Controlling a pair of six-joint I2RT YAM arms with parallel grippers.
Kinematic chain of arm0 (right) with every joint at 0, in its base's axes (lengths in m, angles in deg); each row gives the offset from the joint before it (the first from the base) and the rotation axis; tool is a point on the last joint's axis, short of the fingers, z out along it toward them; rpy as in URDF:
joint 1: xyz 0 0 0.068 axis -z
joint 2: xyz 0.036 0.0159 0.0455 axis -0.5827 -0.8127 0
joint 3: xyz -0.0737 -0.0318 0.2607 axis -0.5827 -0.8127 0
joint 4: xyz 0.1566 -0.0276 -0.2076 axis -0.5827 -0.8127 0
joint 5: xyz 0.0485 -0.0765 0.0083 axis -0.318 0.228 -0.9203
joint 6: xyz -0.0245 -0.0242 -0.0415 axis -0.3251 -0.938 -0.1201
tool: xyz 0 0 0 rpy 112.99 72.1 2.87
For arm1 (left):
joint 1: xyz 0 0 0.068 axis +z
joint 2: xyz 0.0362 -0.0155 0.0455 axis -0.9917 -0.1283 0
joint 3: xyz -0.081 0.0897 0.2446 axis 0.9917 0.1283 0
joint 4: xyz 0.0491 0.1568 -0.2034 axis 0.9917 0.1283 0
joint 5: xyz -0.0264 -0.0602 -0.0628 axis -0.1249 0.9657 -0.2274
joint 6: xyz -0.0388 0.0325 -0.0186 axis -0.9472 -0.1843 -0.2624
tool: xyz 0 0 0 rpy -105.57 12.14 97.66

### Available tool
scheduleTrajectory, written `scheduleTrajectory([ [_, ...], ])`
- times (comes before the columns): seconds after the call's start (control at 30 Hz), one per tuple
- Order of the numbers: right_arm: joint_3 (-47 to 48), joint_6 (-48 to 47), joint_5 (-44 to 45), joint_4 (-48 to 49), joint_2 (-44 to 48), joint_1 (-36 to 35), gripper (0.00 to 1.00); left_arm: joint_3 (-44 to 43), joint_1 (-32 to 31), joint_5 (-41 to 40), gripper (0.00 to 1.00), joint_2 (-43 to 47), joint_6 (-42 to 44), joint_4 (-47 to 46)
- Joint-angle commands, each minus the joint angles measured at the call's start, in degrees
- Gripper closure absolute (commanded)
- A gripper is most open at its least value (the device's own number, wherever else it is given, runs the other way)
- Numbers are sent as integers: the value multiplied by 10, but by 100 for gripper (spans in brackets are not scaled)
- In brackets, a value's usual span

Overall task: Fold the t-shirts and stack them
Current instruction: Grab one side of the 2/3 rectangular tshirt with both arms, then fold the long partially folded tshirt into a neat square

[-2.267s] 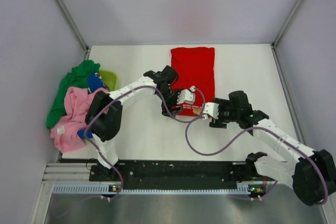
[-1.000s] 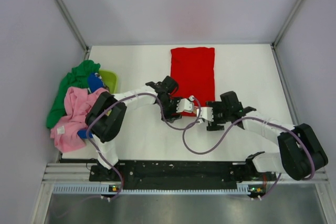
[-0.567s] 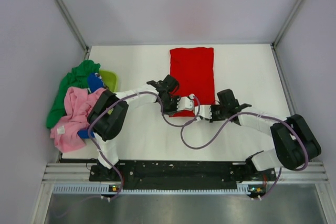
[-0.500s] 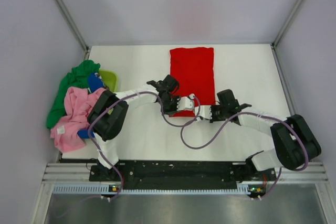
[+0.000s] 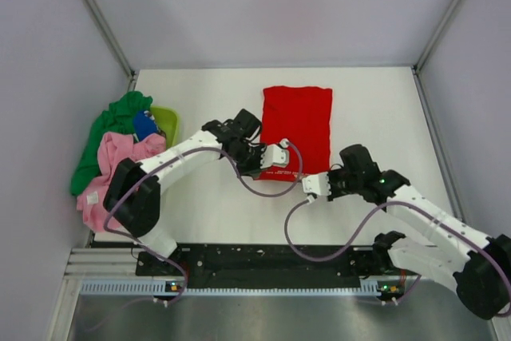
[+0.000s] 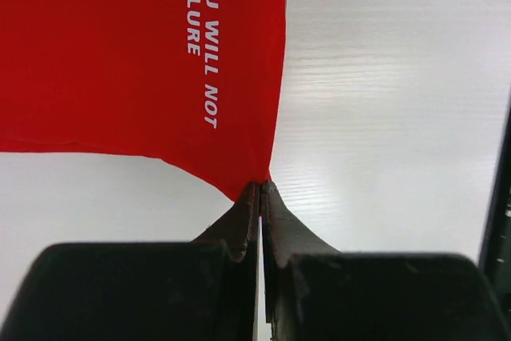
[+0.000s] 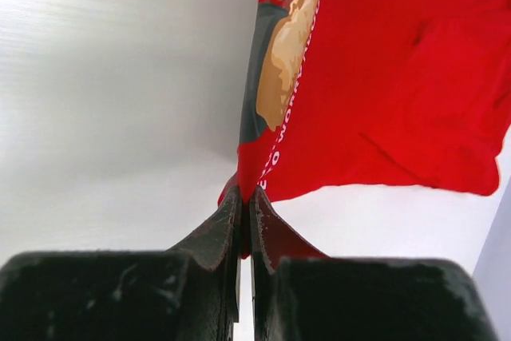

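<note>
Red t-shirt [image 5: 299,117]: lies lengthwise at the middle of the table [image 5: 207,101], folded into a narrow strip, far end flat, both near corners gripped.
Left end effector [image 6: 261,189]: fingers pressed together, pinching the near left corner of the red t-shirt, which narrows to a point at the fingertips.
Right end effector [image 7: 245,193]: fingers pressed together, pinching the near right corner, with the cloth spreading out beyond the tips.
Print, left wrist view: white capital letters run along the cloth edge, reading "YOU WILL NOT" and "FAILURE".
Print, right wrist view: a tan and dark patch with a line of small white letters; seen nearly edge-on, so it may be a figure, but the shape is hard to make out.
Arms: both reach in from the near edge and meet at the near end of the red t-shirt, left on the left corner, right on the right.
Pile: at the left edge of the table, well apart from the red t-shirt.
Green t-shirt [image 5: 108,129]: crumpled at the far side of the pile.
Pink t-shirt [image 5: 112,173]: crumpled at the near side, touching the green one.
Blue t-shirt [image 5: 145,125]: a small patch shows between green and pink.
Basket [image 5: 168,120]: lime green, mostly covered by the pile, one rim showing on the right.
</note>
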Motion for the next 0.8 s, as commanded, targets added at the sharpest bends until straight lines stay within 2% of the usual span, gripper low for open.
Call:
scheduleTrajectory([
  [0.0, 33, 6, -38, -129, 76, -29, 100, 16, -3, 58, 100, 72, -10, 92],
  [0.27, 147, 36, -58, -338, 107, -108, 100, 13, -9, 109, 100, 195, -11, 213],
  [0.5, 263, 77, -139, -386, 105, -127, 100, 2, -14, 122, 100, 270, -50, 244],
  [0.57, 282, 83, -135, -386, 96, -126, 100, -23, -14, 105, 100, 278, -68, 239],
  [0.67, 303, 98, -118, -383, 66, -113, 100, -53, -14, 26, 100, 272, -127, 195],
  [0.77, 317, 102, -128, -369, 20, -60, 100, -54, -6, -54, 100, 248, -156, 138],
])
